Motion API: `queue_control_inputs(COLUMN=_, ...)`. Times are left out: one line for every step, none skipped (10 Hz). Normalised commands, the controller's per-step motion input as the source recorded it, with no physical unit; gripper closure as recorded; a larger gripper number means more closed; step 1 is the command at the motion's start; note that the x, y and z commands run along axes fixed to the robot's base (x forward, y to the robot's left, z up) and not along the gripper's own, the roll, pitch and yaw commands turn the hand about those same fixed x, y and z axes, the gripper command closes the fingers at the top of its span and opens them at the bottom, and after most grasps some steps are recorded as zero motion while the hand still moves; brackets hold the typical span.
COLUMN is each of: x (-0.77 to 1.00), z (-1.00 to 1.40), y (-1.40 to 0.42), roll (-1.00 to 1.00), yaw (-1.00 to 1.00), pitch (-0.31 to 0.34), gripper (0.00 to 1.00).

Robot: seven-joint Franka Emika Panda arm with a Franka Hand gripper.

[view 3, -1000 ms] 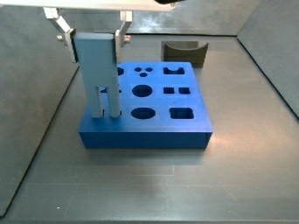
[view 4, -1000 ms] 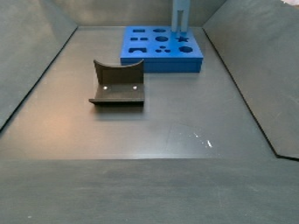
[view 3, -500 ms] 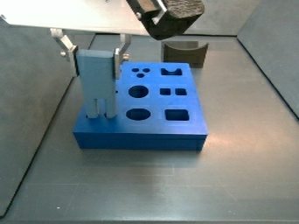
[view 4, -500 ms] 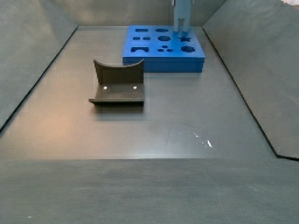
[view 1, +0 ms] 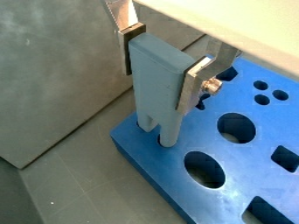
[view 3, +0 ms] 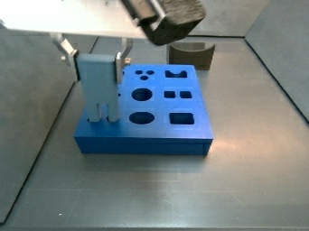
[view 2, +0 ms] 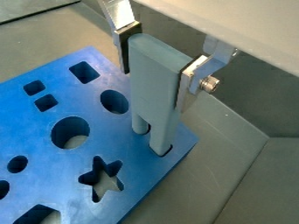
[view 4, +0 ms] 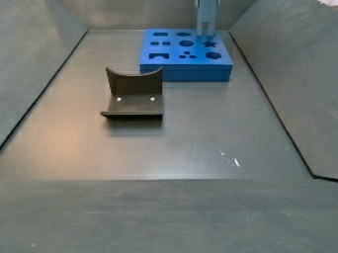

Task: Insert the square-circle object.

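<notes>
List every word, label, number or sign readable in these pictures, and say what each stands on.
None: no readable text on the blue block, the square-circle object, the gripper above the block's corner, or the fixture.

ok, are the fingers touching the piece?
Touching. Both wrist views show the gripper over the block's corner, finger pads flat against opposite sides of the piece, no gap, its legs down in the holes.
</notes>
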Motion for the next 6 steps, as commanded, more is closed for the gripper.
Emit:
queue_control_inputs(x=-0.13, z=-0.39, y=-0.06, roll=0.19, yaw=0.00, pitch=-0.334, gripper=1.00)
queue_control_inputs(x=-0.23, z=-0.39, y=-0.01, roll=0.13, yaw=0.00, pitch=-0.414, gripper=1.00)
queue_control_inputs(x=-0.06, z=-0.41, y=0.00, roll=0.13, yaw=0.00, pitch=-0.349, gripper=1.00)
queue_control_inputs(x=0.00, z=-0.31, y=-0.07, roll=0.18, yaw=0.00, pitch=-0.249, gripper=1.00)
queue_control_inputs(x=0.00, z=0.00, y=0.00, roll=-0.02, yaw=0.00, pitch=-0.021, gripper=1.00)
queue_control_inputs(x=0.00, z=0.00, y=0.00, roll=0.00, yaw=0.00, pitch=0.000, gripper=1.00)
